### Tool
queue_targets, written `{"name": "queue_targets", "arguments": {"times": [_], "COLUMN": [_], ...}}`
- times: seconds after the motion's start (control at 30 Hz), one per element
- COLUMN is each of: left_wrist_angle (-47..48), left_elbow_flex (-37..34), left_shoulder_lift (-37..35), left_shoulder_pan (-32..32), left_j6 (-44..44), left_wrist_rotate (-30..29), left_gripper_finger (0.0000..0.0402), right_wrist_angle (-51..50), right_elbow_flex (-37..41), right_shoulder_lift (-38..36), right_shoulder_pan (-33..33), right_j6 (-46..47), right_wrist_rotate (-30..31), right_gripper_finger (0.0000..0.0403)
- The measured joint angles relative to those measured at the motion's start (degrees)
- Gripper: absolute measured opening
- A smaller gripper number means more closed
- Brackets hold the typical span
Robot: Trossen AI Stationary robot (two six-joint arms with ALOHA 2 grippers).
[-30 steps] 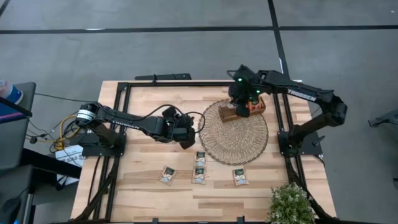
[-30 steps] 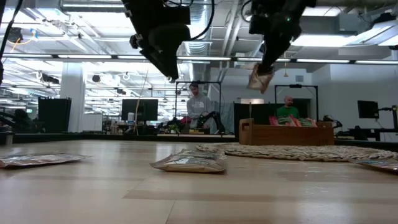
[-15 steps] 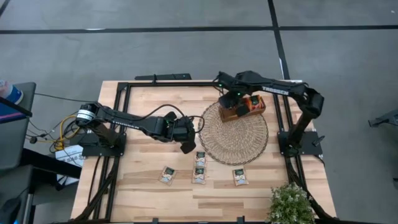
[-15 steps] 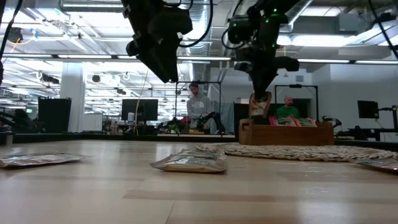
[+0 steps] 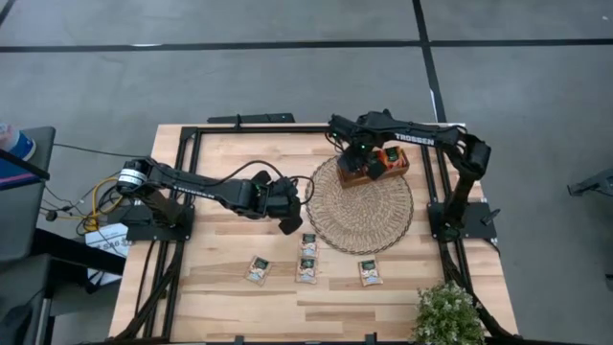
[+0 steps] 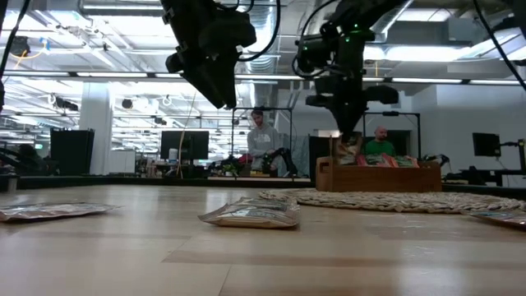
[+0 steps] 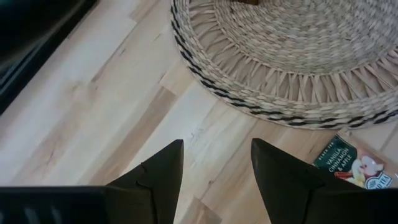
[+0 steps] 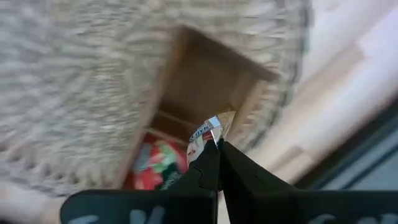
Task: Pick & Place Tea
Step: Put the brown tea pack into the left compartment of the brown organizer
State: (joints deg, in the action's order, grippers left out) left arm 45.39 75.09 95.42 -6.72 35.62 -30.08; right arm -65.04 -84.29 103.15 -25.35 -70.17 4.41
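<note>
My right pincer (image 8: pixel 217 144) pinches a light, floppy tea sachet (image 8: pixel 204 134) by its edge, apparently over the tray (image 5: pixel 375 169); left pincer (image 7: pixel 214 163) hangs half-open.

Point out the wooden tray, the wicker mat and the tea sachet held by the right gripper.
wooden tray (image 6: pixel 374 178), low view, front wall.
wicker mat (image 5: pixel 369 218), high view, bare weave near its middle.
tea sachet (image 8: pixel 208 132), right wrist view, corner above the shut fingertips.
</note>
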Motion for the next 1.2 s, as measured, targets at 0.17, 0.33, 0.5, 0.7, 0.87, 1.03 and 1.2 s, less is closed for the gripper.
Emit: {"name": "queue_targets", "arguments": {"times": [0.17,0.33,0.5,0.7,0.87,1.03,1.2], "left_wrist_angle": [-0.23,-0.53,-0.9,-0.95,-0.95,-0.95,-1.26], "left_elbow_flex": [0.0,0.0,0.0,0.0,0.0,0.0,0.0], "left_shoulder_lift": [0.01,0.02,0.02,0.02,0.02,0.02,0.02], "left_shoulder_pan": [-0.02,0.0,-0.02,-0.02,-0.02,-0.02,-0.02], "left_j6": [0.01,-0.01,-0.04,-0.05,-0.03,-0.07,-0.27], "left_wrist_rotate": [-0.11,-0.14,-0.14,-0.11,-0.08,-0.03,-0.01], "left_gripper_finger": [0.0182,0.0182,0.0182,0.0182,0.0182,0.0182,0.0182], "right_wrist_angle": [1.25,1.78,3.36,2.73,2.82,3.48,4.21], "right_elbow_flex": [-0.02,0.3,0.3,0.26,0.24,0.24,0.24], "right_shoulder_lift": [0.37,0.37,0.39,4.36,6.87,7.24,7.04], "right_shoulder_pan": [-0.67,-1.06,-1.04,-1.41,-1.3,-1.3,-0.91], "right_j6": [-1.04,-1.97,-2.06,-2.3,-2.32,-2.18,-0.72], "right_wrist_rotate": [-0.51,-1.59,-4.32,-3.63,-1.13,-1.21,0.53], "right_gripper_finger": [0.0,0.0,0.0,0.0,0.0,0.0,0.0]}}
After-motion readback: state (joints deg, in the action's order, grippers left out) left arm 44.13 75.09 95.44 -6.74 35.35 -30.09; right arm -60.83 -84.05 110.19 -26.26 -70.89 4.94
